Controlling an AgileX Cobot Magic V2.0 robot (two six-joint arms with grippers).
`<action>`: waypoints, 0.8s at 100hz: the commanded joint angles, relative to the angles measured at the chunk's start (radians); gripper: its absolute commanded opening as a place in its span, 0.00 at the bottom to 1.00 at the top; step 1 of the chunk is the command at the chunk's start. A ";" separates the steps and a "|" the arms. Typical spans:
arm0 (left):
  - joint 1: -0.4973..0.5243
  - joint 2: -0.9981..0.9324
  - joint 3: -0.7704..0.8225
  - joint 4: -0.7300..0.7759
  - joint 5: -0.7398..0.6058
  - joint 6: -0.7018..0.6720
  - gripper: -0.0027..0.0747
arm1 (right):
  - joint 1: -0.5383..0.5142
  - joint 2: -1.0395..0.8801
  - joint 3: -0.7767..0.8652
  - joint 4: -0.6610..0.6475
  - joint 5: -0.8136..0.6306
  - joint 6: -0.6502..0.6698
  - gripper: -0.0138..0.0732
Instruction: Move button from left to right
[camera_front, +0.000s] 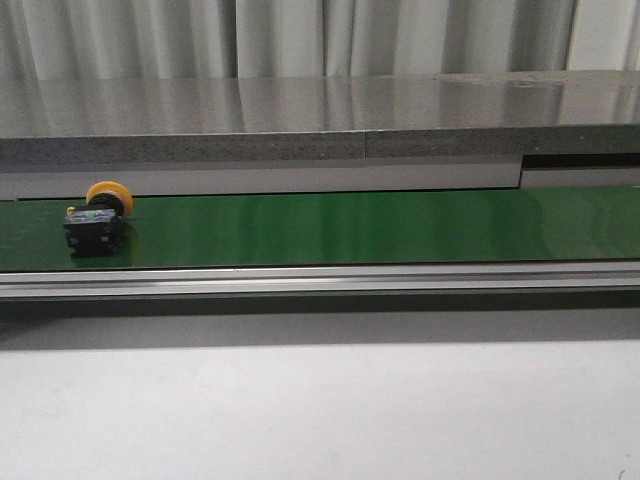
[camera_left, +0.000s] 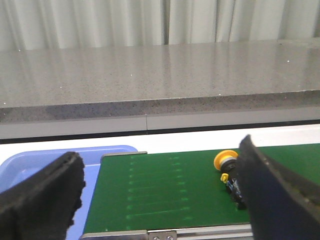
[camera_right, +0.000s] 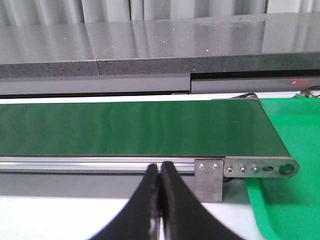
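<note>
The button (camera_front: 98, 218), with a round yellow head and a dark cube-shaped body, lies on its side on the green conveyor belt (camera_front: 350, 228) at the far left. In the left wrist view the button (camera_left: 228, 170) lies on the belt, partly hidden behind one finger. My left gripper (camera_left: 160, 200) is open and empty, its fingers (camera_left: 272, 195) wide apart, short of the belt's near rail. My right gripper (camera_right: 160, 172) is shut and empty, in front of the belt's rail near its right end. Neither gripper shows in the front view.
A blue tray (camera_left: 30, 160) sits beside the belt's left end. A green tray (camera_right: 295, 125) sits beside the belt's right end. A metal rail (camera_front: 320, 278) runs along the belt's front. A grey stone ledge (camera_front: 320, 120) runs behind the belt. White tabletop (camera_front: 320, 410) lies in front.
</note>
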 joint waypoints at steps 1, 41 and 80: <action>-0.005 0.004 -0.029 -0.010 -0.093 0.001 0.69 | 0.001 -0.019 -0.015 -0.001 -0.084 -0.005 0.08; -0.005 0.004 -0.029 -0.010 -0.057 0.001 0.01 | 0.001 -0.019 -0.015 -0.001 -0.088 -0.005 0.08; -0.005 0.004 -0.029 -0.010 -0.038 0.001 0.01 | 0.001 -0.019 -0.030 0.091 -0.127 -0.005 0.08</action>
